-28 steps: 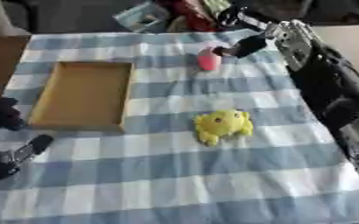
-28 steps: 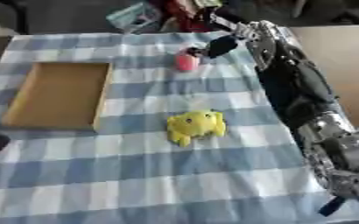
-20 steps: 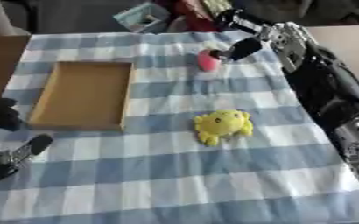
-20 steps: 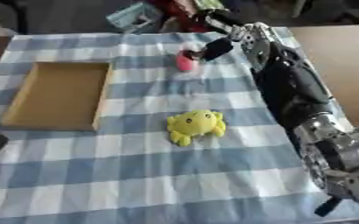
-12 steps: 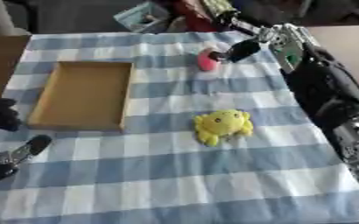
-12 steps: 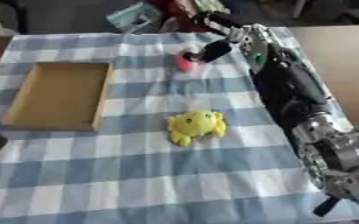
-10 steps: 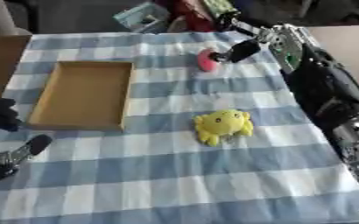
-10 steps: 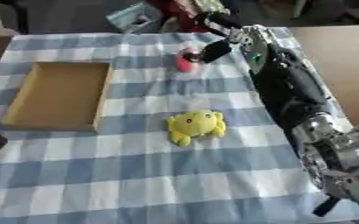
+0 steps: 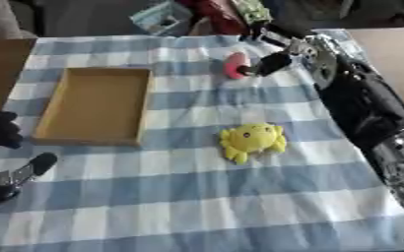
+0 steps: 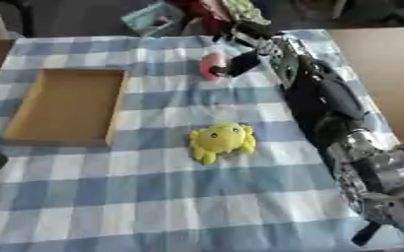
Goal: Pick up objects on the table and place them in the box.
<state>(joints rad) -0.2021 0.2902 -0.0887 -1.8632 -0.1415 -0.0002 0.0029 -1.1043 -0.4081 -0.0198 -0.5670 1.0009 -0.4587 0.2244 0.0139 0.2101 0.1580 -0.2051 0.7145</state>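
Working from the biggest thing down, I see the blue-and-white checked tablecloth (image 9: pixel 197 206) covering nearly the whole table, and my right arm (image 9: pixel 365 108) stretched up its right side toward the far edge. The shallow cardboard box (image 9: pixel 96 106) sits on the left half, open side up, with nothing in it that I can make out. A yellow plush toy (image 9: pixel 251 140) lies near the middle of the cloth, well apart from the box and from both hands.

My left hand (image 9: pixel 3 177) rests idle at the lower left corner, fingers relaxed and holding nothing.

My right hand (image 9: pixel 274 61) is at the far side, right beside the small pink object (image 9: pixel 235 65). The pink object stands or lies with its long axis running roughly toward and away from me, and it sits just to the left of my fingers. A dark finger or thumb reaches to its right side and looks to be touching it, with other fingers above it toward the far edge. I cannot tell whether the fingers have closed round it or are only bracketing it.

My judgement is that the right hand is plainly the nearer one, so the next move is closing across the pink object's short width, then carrying it left and nearer, toward the box.
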